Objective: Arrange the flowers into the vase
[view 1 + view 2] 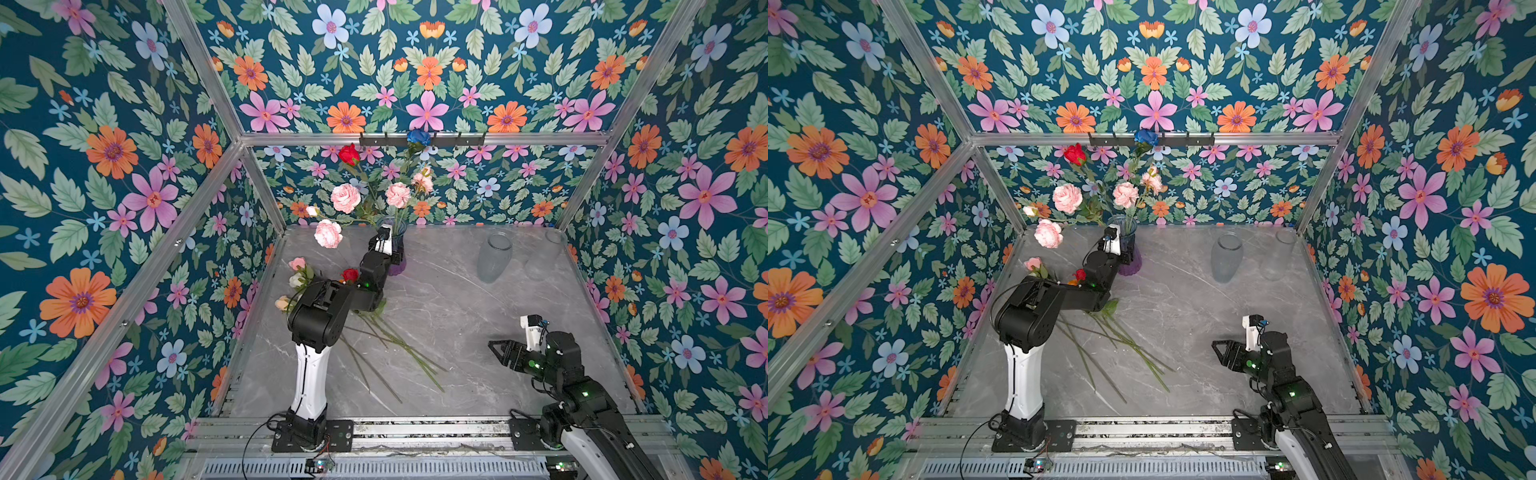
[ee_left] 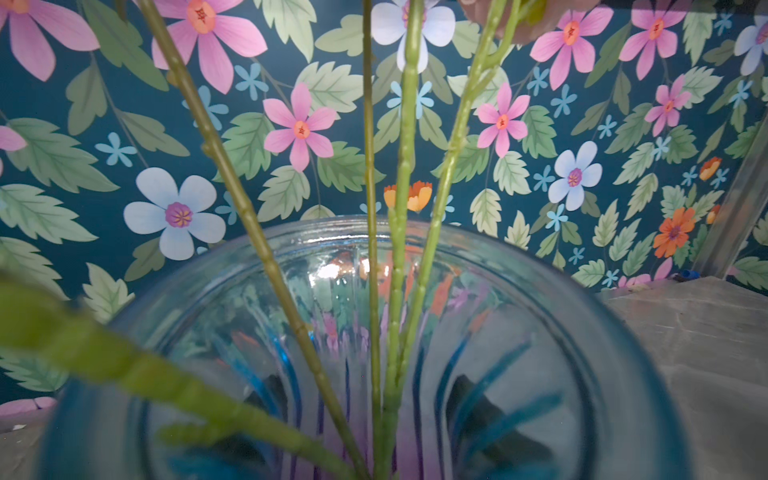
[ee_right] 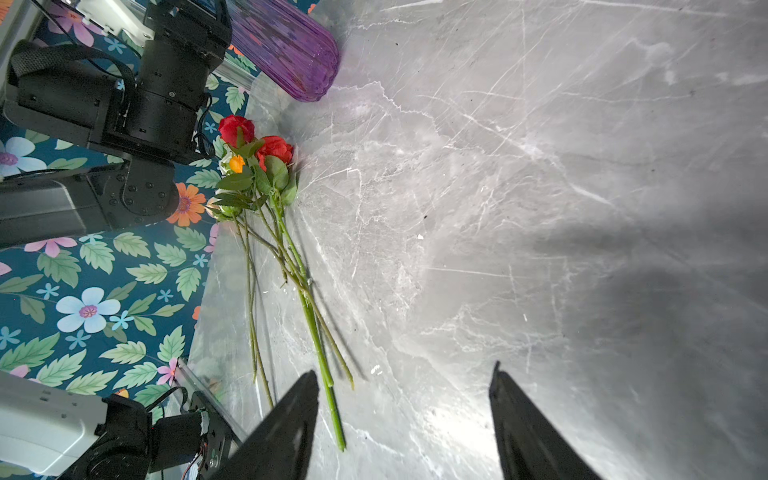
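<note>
While your left arm reaches to the far middle of the counter, the left claw sits right at the blue-and-purple glass vase; it shows only as dark blurs through the glass in the left wrist view, so you cannot tell whether it is apart or clamped on anything. Vase upright. In it: a red rose, a blue rose and several pink carnations, blooms fanned high above its mouth. Loose flowers lie flat on the counter at left, heads under the left arm, stems fanned toward the near middle; the right wrist view gives you two red blooms among them. Right claw hovers near right, above the counter, fingers apart, nothing between them. Two clear glass vases stand far right, well apart from the filled one
</note>
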Controlling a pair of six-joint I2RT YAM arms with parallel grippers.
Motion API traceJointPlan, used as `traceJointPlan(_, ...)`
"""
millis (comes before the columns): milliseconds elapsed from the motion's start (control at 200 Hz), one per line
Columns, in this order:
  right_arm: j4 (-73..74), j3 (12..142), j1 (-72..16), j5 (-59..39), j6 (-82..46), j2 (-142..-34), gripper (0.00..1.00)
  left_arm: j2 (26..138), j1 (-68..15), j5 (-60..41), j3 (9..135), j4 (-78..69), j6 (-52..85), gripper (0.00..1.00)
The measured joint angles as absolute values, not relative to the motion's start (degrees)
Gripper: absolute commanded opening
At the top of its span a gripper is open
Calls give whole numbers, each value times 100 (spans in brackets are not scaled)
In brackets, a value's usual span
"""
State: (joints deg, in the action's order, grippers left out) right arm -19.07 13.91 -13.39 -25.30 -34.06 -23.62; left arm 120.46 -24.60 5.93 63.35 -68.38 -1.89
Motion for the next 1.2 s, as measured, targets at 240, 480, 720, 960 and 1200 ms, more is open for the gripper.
traceJointPlan(240, -1905, 1391, -1339, -2530, -3406, -2403, 67, 12027, -2290, 552, 6261, -6914, -187, 68)
traceJointPlan(480, -1905, 1391, -1341, -2530, -3406, -2421, 67, 12011, -2287, 434, 6259, -6904, -250, 69)
traceJointPlan(720, -1903, 1391, -1341, -2530, -3409, -2375, 67, 11977, -2233, 519, 6237, -6849, -290, 66)
traceJointPlan(960, -1907, 1391, -1341, -2530, -3409, -2364, 67, 11933, -2102, 655, 6250, -6722, -307, 66)
traceJointPlan(1200, -1907, 1391, -1341, -2528, -3409, -2390, 67, 11933, -2008, 633, 6281, -6663, -281, 67)
